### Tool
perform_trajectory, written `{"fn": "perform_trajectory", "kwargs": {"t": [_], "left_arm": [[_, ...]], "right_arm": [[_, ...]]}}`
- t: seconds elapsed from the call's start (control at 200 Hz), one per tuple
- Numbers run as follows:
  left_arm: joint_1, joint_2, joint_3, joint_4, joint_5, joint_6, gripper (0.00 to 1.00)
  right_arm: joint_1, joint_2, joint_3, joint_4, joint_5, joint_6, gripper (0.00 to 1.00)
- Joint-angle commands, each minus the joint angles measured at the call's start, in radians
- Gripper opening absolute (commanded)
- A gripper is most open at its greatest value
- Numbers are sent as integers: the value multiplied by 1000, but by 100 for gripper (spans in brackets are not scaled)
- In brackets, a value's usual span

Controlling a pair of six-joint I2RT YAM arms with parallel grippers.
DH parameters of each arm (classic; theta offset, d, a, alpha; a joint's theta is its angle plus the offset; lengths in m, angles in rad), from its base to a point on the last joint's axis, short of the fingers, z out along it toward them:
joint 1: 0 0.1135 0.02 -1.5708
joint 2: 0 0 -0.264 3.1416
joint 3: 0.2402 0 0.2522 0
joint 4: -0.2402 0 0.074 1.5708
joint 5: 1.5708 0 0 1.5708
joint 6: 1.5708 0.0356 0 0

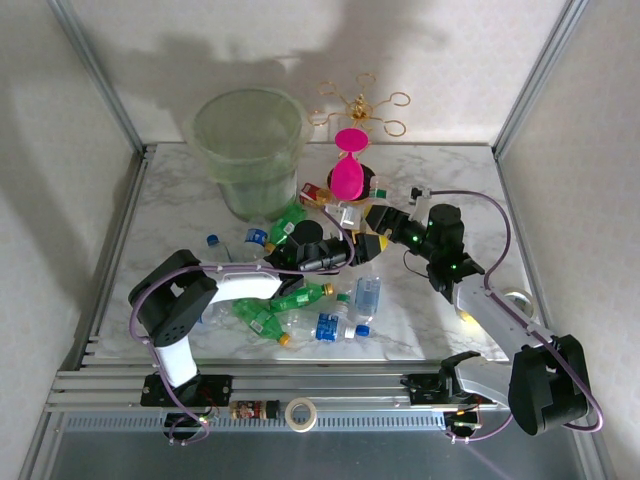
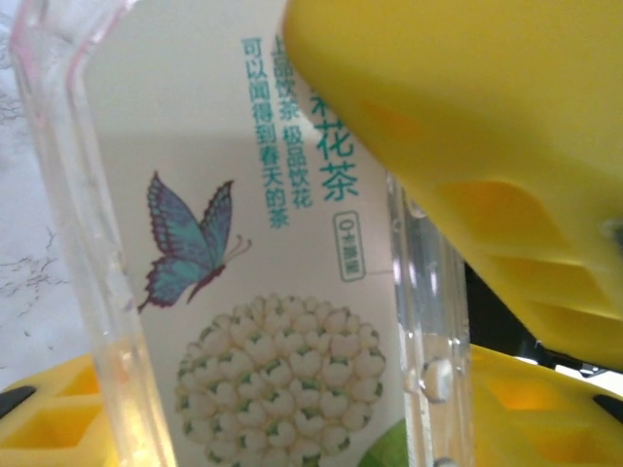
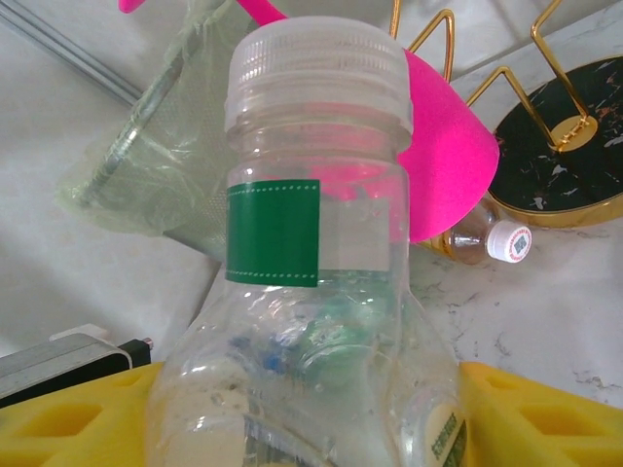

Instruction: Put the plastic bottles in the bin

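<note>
Bottle w/ butterfly label (image 2: 243,321) clamped in L gripper (image 1: 362,246), R gripper (image 1: 385,217) hold on white-cap bottle (image 3: 311,243) unclear; near-touching, u risk clash.

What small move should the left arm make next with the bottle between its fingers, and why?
Probably a short move left, away from the right gripper and toward the bin. The left gripper seems closed on the butterfly-label bottle, its yellow fingers against it; other bottles lie close around, and the bin stands farther back with a tall wall, but the bottle is already held high, so getting clear of the right gripper should come first.
</note>
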Motion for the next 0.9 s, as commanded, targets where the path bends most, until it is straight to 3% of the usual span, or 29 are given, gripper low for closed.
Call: {"fn": "perform_trajectory", "kwargs": {"t": [0.0, 0.185, 0.516, 0.686, 0.851, 0.896], "left_arm": [[7, -58, -38, -5, -40, 22, 43], [18, -148, -111, -89, -92, 67, 42], [22, -406, -205, -319, -257, 183, 39], [72, -508, -130, -483, -258, 288, 31], [140, -585, -38, -593, -301, 391, 2], [176, -592, -14, -607, -287, 401, 0]], "right_arm": [[7, -8, 54, -20, 11, -11, 78], [-1, -15, 127, -127, 97, -72, 98], [-14, -24, 97, -150, 247, -78, 99], [-14, -10, 47, -101, 243, -59, 99], [-15, -2, 8, -65, 217, -46, 99], [-14, 0, 0, -58, 207, -41, 99]]}}
